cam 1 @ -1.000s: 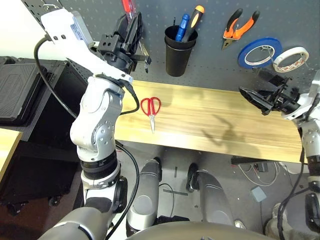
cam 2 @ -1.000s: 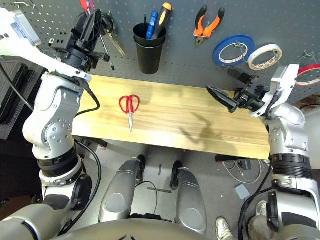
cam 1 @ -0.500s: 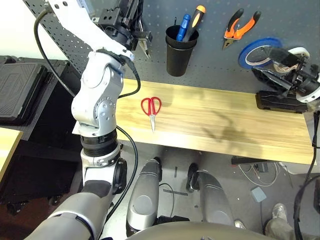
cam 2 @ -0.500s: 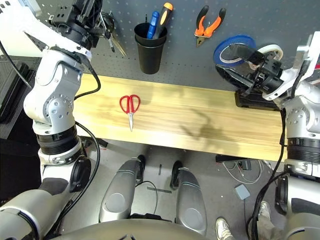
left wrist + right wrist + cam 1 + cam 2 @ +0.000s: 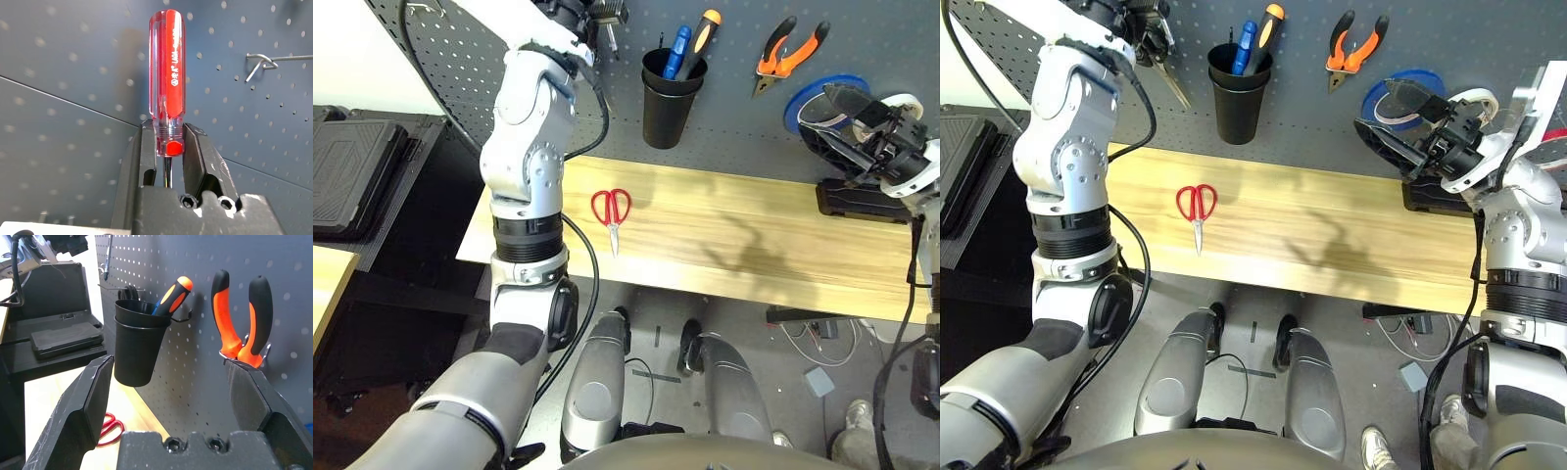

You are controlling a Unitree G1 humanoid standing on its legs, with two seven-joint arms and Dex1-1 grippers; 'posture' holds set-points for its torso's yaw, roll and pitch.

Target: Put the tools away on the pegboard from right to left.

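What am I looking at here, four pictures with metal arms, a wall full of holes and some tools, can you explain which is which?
This is a humanoid robot tidying tools onto a pegboard. Two pictures come from cameras in its head, looking down over its silver arms at a wooden table. The other two come from a camera on each wrist, looking along that gripper's two black fingers. On the table lie red-handled scissors. Orange-and-black pliers already hang on the board beside a black cup holding other tools. The left gripper, raised high at the board, is shut on a red-handled screwdriver. The right gripper is open and holds nothing.
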